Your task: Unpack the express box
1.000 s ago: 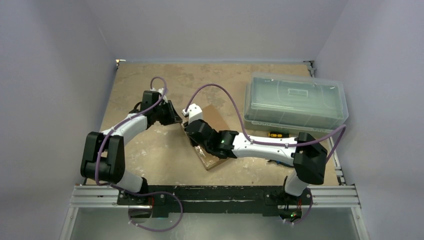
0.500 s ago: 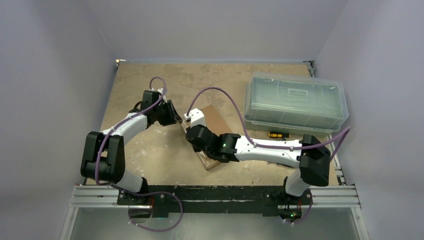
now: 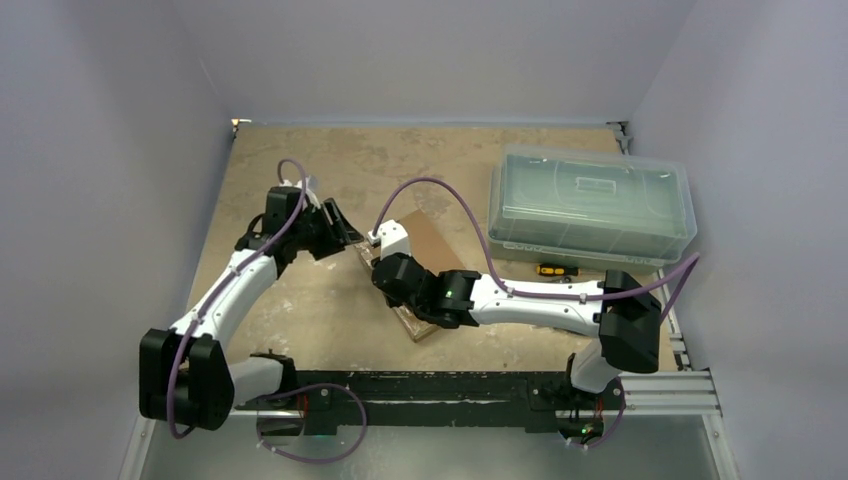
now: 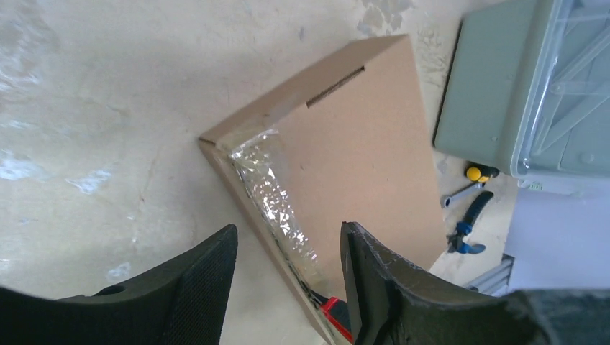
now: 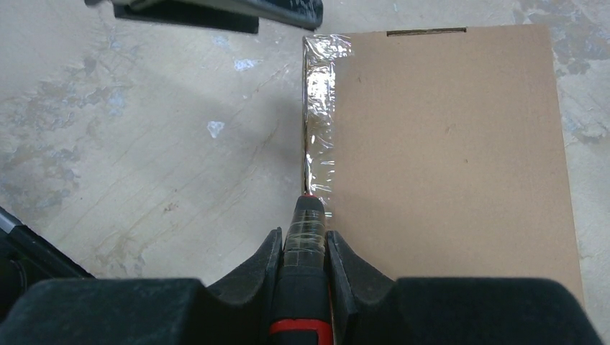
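The express box (image 5: 446,144) lies flat on the counter (image 5: 144,158), lid shut. Right pincer (image 5: 303,243) clenched on a cutter (image 5: 305,215), tip at the taped seam (image 5: 319,122), presumably to slit it; left pincer (image 4: 288,241) released, hovering above the same edge, likely to steady the box

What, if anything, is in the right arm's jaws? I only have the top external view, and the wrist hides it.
Observer: The right gripper has its jaws shut on a black tool with a red band.
Operator: Where is its tip?
Observer: On the clear tape along one edge of the express box, at the strip's end nearer the wrist camera.
Operator: And the left jaws?
Observer: The left gripper is open above that same taped edge, with nothing held between its jaws.
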Controlling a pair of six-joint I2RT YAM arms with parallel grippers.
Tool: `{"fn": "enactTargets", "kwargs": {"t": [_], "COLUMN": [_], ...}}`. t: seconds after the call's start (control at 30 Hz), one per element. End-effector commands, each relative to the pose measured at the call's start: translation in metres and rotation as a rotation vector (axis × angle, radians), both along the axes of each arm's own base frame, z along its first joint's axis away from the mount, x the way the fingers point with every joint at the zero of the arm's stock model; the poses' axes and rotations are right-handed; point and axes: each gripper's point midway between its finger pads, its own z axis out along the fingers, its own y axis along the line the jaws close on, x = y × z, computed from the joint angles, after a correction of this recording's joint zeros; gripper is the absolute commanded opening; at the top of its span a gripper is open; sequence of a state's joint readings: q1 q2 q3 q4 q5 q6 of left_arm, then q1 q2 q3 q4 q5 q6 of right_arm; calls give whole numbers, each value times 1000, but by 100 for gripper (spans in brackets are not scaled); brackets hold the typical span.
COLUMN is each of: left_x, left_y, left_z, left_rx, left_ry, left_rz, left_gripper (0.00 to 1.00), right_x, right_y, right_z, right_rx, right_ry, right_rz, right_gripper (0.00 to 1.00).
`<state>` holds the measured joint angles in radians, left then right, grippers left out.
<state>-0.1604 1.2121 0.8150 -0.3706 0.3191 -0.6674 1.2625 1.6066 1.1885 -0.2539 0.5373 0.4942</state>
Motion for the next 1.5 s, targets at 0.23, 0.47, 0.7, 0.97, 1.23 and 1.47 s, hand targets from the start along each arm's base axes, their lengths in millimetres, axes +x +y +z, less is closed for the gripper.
{"fn": "enactTargets", "kwargs": {"t": [0.23, 0.47, 0.7, 0.97, 1.23, 1.47], "left_x": [14, 18, 13, 15, 25, 30], "left_y": [-4, 11, -3, 9, 20, 24], "left_z": [-54, -85, -71, -89, -104, -100], "left_rx": [-23, 85, 110, 196, 272, 287], "left_ry": [85, 89, 36, 97, 107, 95], "left_rz": [81, 152, 108, 146, 180, 205], "left_gripper": [53, 51, 57, 59, 59, 59], "right_x": [-1, -15, -16, -32, -50, -65], "right_y": [-10, -15, -21, -29, -44, -52], "right_z": [26, 30, 33, 30, 26, 15], "right_rx": [12, -4, -16, -40, -79, -99], "right_ry": [-34, -13, -11, 50, 90, 121], "right_rz": [-19, -10, -31, -37, -37, -27], "right_gripper": [0, 0, 0, 0, 0, 0]}}
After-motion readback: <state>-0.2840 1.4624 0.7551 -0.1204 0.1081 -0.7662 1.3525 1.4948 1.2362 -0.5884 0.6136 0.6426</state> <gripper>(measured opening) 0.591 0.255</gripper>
